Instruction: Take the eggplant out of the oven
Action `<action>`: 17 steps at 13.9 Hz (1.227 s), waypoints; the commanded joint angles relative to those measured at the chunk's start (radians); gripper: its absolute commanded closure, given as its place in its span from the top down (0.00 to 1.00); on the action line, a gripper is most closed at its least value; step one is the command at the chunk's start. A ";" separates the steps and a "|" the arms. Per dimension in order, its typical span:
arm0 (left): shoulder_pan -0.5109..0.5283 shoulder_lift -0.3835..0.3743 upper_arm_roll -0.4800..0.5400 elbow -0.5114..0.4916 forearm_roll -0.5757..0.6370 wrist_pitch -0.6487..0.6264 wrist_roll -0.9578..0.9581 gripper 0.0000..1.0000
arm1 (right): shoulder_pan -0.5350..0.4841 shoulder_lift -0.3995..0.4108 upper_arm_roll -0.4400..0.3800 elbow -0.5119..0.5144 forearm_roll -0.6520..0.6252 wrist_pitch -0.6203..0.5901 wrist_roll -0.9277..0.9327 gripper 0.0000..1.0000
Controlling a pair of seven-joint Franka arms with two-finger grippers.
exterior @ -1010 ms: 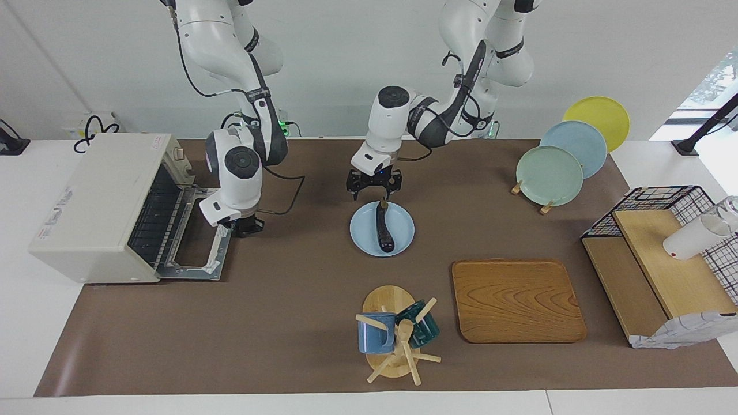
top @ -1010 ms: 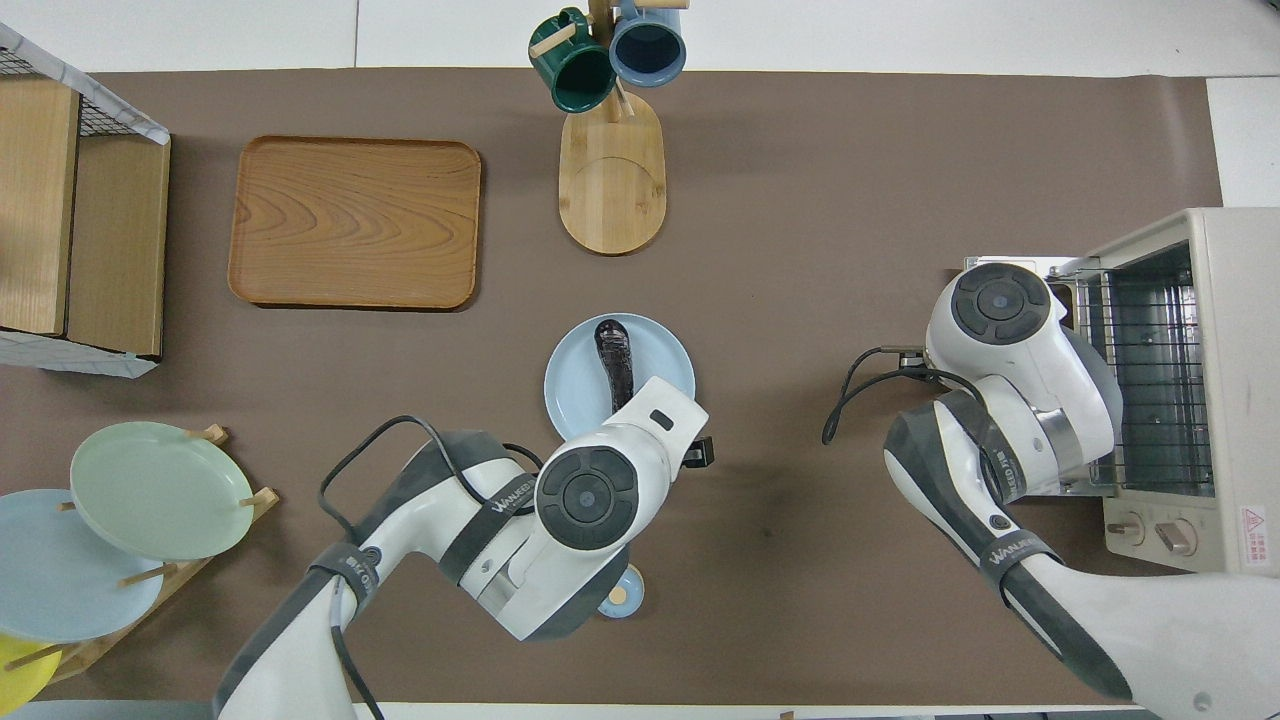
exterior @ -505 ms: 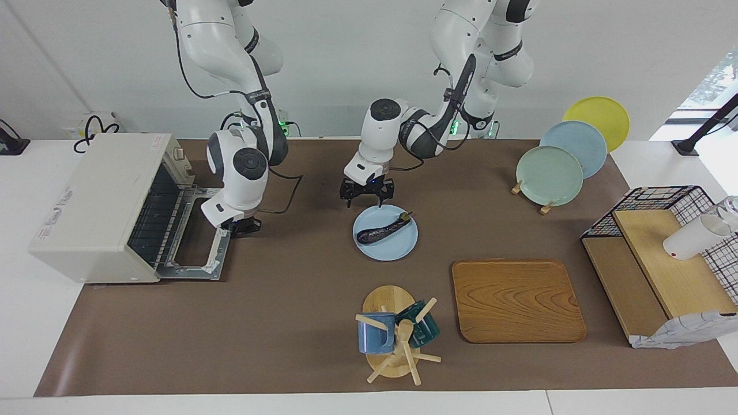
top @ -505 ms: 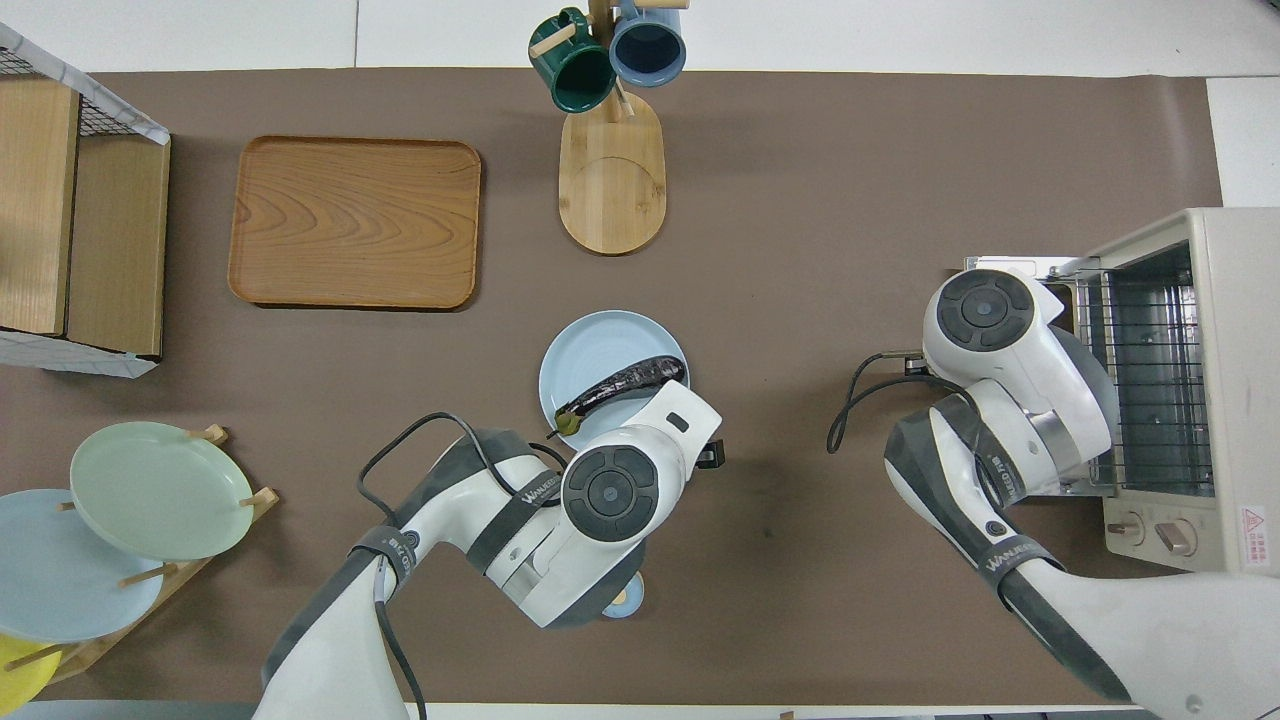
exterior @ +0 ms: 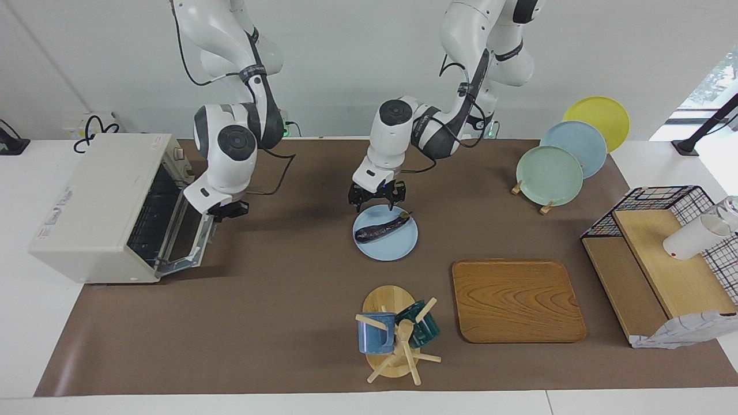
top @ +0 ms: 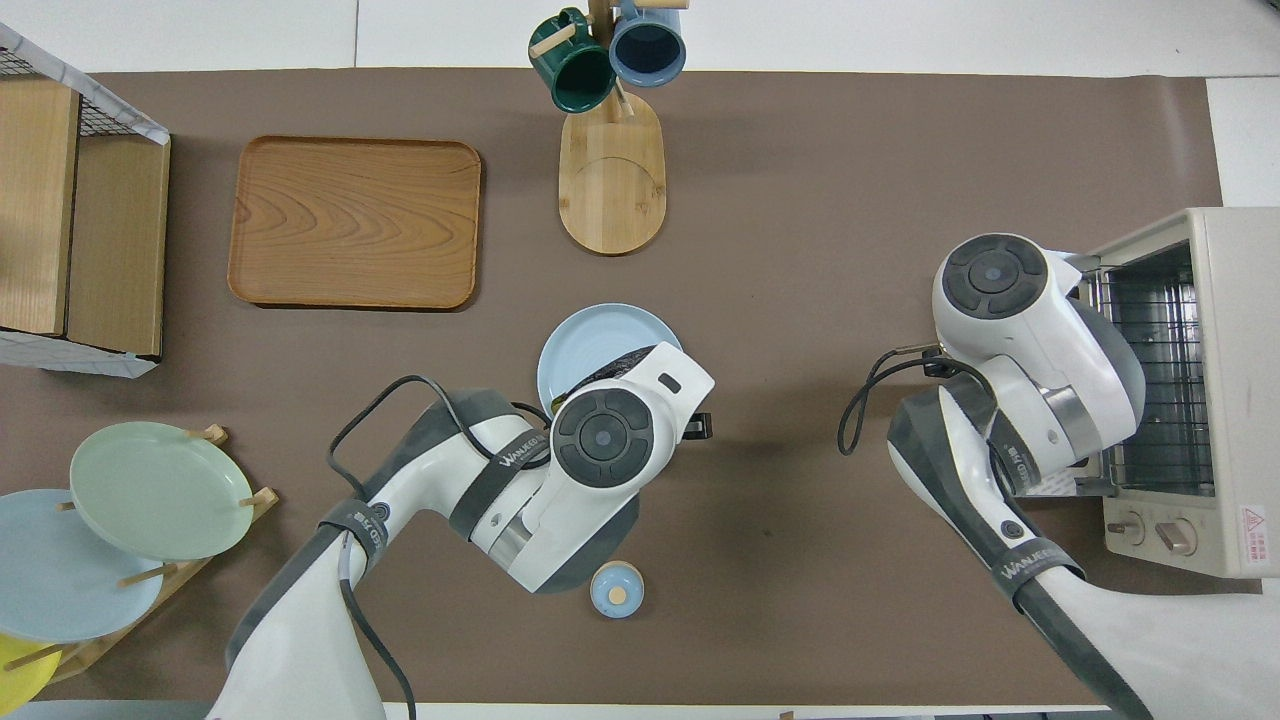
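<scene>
Brown mat (exterior: 277, 323) covers a white table (exterior: 23, 346); left pincer (exterior: 377, 199) released, right pincer (exterior: 228, 211) seemingly clenched at oven (exterior: 92, 207) door.

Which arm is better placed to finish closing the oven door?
Right. The right hand is shut at the half-raised door of the oven. The left hand is open over the eggplant on the blue plate.

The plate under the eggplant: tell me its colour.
The plate is pale blue, and the eggplant on it is dark purple-black. The facing view shows it best.
</scene>
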 commanded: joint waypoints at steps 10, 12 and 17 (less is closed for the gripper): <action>0.051 0.034 0.006 0.003 -0.023 0.101 -1.266 1.00 | -0.197 -0.068 -0.015 0.099 0.141 -0.089 -0.253 0.00; 0.052 0.054 0.035 0.010 -0.014 0.108 -1.363 1.00 | -0.197 -0.065 -0.015 0.203 0.218 -0.195 -0.254 0.14; 0.040 0.071 0.048 0.003 0.030 0.120 -1.422 1.00 | -0.195 -0.069 -0.013 0.343 0.356 -0.360 -0.259 0.72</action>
